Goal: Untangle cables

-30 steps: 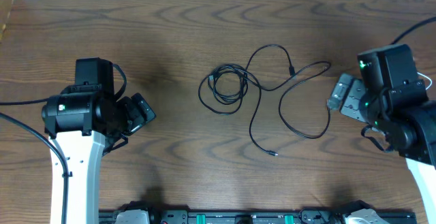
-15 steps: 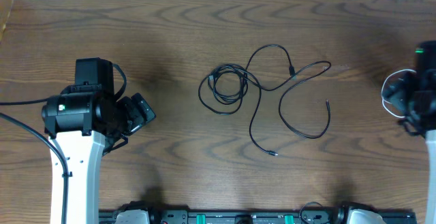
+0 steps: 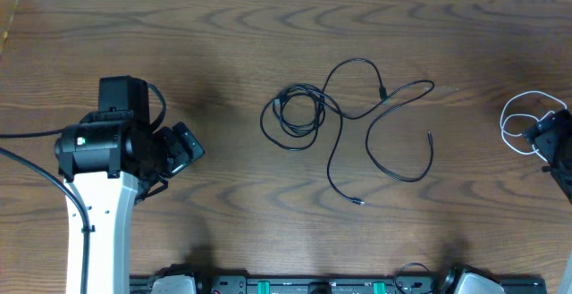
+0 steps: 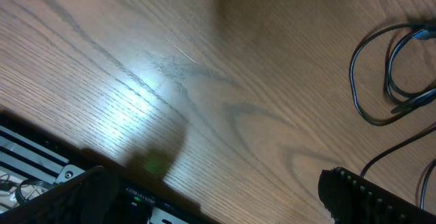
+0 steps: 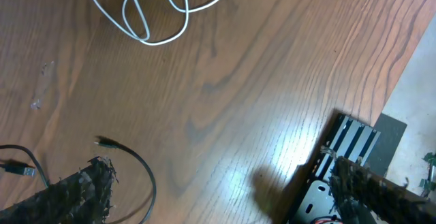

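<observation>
Your left gripper [image 3: 183,148] and right gripper [image 5: 228,197] both stand wide open and empty, at opposite sides of the table [image 3: 223,44]. Between them, mid-table, the black cables [image 3: 340,120] lie looped and crossing; the smaller white cable [image 5: 155,43] is coiled just beside your right gripper.

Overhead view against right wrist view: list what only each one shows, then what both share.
Only overhead: the left arm and the coiled black cable mid-table. Only right wrist: the right gripper seen close up, its fingers wide apart. Both: the white cable, lying in loose loops, and the free plug end of a long black cable.
</observation>
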Tool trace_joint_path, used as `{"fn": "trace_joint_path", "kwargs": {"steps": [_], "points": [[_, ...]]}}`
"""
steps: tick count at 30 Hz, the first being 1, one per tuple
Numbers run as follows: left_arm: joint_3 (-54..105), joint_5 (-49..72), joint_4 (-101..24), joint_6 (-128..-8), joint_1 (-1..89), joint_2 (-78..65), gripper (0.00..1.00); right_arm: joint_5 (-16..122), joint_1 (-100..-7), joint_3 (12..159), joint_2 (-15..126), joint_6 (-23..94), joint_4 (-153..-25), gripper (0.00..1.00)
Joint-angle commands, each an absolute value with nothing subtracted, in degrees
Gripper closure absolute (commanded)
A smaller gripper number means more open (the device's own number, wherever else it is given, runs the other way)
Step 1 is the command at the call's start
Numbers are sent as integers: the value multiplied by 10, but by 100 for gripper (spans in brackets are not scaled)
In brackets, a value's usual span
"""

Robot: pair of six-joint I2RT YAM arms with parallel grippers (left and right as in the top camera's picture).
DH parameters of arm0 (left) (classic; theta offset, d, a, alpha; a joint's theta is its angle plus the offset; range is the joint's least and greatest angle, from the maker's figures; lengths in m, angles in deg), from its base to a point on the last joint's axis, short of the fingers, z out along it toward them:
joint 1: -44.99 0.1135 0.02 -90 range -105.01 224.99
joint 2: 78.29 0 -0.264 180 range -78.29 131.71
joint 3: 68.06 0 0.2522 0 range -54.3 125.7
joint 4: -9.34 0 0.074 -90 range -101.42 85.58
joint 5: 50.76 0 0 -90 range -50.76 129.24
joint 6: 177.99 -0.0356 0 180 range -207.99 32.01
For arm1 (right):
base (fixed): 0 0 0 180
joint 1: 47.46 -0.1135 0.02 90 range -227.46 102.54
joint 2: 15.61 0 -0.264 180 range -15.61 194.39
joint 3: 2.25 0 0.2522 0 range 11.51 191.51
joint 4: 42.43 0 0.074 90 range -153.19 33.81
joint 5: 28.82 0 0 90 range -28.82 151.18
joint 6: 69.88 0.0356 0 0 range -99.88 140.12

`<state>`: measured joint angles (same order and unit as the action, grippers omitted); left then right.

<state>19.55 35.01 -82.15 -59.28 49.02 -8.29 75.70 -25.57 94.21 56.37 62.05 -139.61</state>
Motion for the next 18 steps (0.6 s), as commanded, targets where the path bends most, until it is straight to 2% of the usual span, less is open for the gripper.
{"fn": "trace_joint_path", "kwargs": {"steps": [1,18], "points": [[195,352,-823,-588,492,-83,1,756,-253,938,567,629,-1398,1],[195,347,-810,-582,492,-83,1,756,-253,938,567,629,-1398,1]]}}
